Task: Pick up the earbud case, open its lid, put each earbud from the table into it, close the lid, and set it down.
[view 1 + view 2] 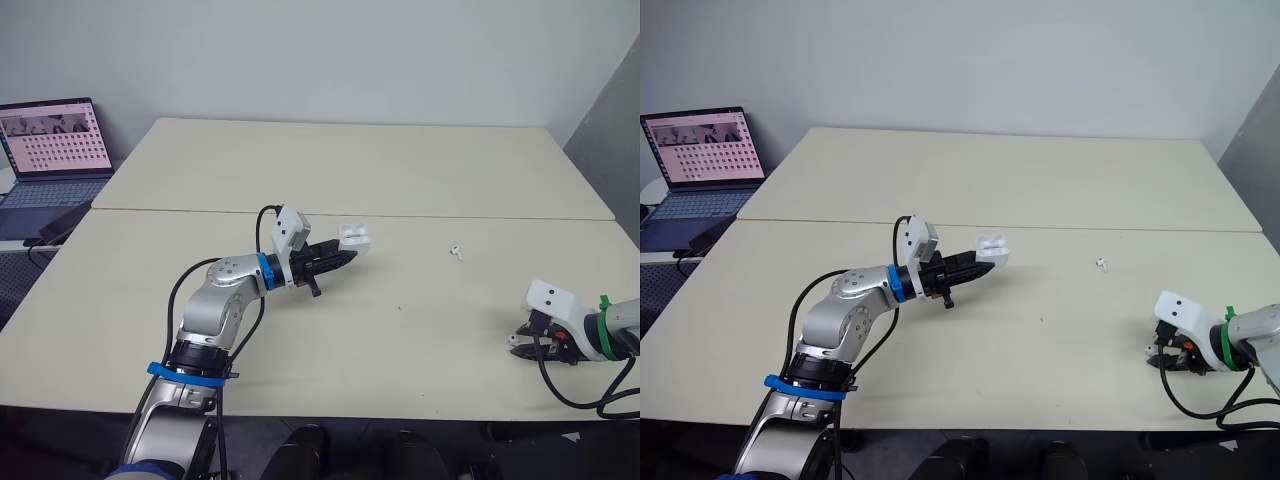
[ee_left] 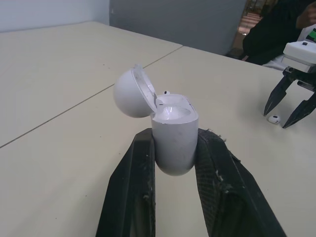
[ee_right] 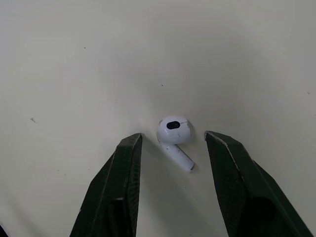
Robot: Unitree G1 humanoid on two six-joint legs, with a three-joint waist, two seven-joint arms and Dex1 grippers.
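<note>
The left claw (image 1: 340, 259) is gripping the earbud case (image 2: 174, 143) by its body, holding it clear of the table (image 1: 300, 160) near the middle, and the lid (image 2: 129, 93) is standing swung open. So the picking up and opening are looking done. The right claw (image 1: 518, 343) is hanging low near the table's front right edge with its fingers spread apart, straddling one earbud (image 3: 175, 136) that is lying flat between them, not yet pinched. A second earbud (image 1: 456, 252) is lying well apart from both claws, between them. The case is probably sitting empty, though its wells are hard to read. Both insertions, closing and setting down are remaining.
</note>
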